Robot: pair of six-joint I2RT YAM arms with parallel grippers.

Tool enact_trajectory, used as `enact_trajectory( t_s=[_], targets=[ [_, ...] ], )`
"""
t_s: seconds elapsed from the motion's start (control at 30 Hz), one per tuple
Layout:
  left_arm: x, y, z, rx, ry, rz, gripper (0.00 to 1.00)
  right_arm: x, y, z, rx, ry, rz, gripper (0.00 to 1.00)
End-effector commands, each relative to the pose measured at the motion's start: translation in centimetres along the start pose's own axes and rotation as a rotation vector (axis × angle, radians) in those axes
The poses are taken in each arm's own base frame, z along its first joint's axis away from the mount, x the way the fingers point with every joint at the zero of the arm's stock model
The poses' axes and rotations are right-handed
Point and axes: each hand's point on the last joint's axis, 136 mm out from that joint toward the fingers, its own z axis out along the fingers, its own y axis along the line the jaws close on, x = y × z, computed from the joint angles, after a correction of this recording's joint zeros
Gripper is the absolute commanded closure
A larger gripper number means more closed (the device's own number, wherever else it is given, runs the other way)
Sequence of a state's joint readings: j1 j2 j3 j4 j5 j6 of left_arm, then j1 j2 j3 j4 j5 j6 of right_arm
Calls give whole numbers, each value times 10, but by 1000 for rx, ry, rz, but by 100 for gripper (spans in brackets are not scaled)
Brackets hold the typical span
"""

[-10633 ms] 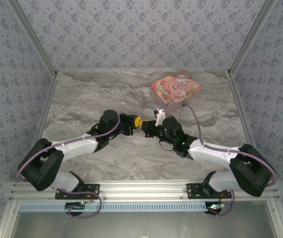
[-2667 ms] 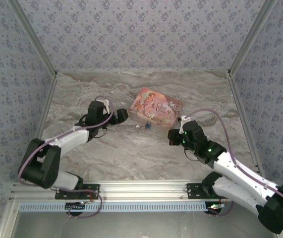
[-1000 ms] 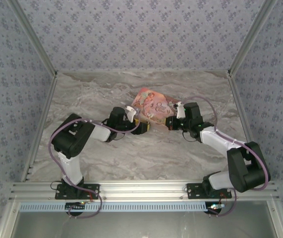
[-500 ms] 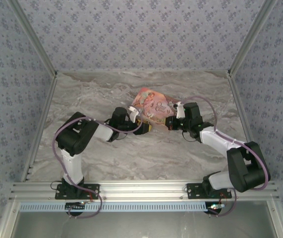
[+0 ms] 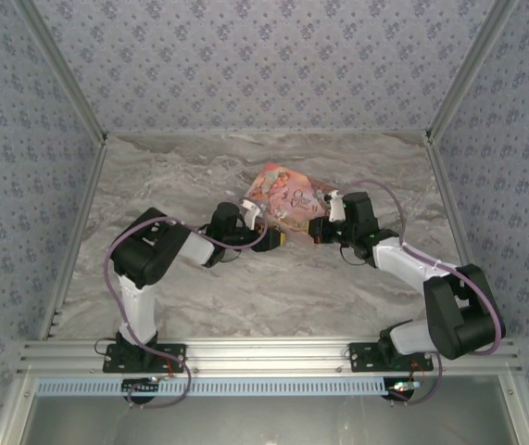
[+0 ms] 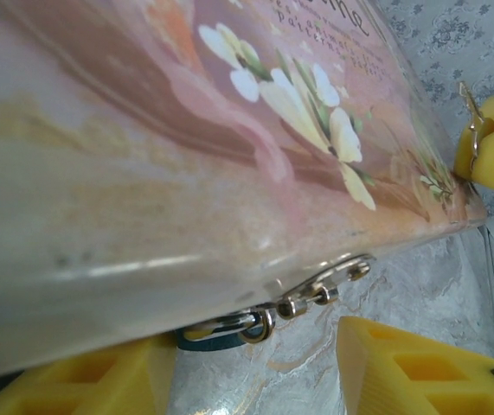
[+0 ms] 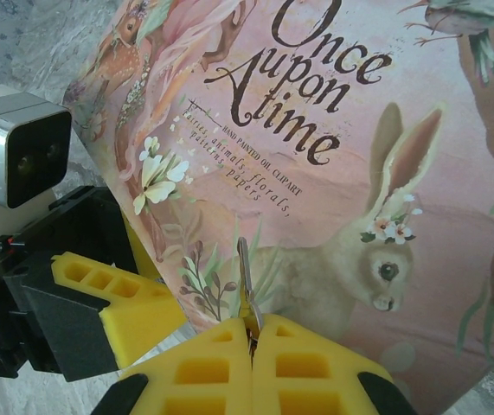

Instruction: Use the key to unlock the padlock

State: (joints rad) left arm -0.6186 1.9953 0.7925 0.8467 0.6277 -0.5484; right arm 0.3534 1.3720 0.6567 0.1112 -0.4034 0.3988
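Seen from above, the pink box lies on the marble counter, slightly toward 1 o'clock from its middle. Both arms meet at the box's near edge. The left end effector is at the box's 6 o'clock side and the right end effector at its 4 o'clock corner.

In the left wrist view the yellow fingers stand apart below the box's lower edge. The silvery hasp sits at 12 o'clock between them. The padlock hangs from it, showing a thin shackle loop and a sliver of teal body tucked under the box.

In the right wrist view the right end effector's fingers are pressed together on the key. Its thin blade points toward 12 o'clock over the box's rabbit picture.
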Motion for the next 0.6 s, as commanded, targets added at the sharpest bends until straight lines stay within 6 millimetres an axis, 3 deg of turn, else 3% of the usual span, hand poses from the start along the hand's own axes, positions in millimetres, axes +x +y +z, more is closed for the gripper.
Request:
enact_trajectory(
  t_s=[0.0,0.57],
  targets=[
    [-12,-6,7,14,-39,12,50,33,-12,7,39,98,38,100],
    [-18,-4,10,-6,-53,-26,60,35,-9,8,37,100,34,100]
  ],
)
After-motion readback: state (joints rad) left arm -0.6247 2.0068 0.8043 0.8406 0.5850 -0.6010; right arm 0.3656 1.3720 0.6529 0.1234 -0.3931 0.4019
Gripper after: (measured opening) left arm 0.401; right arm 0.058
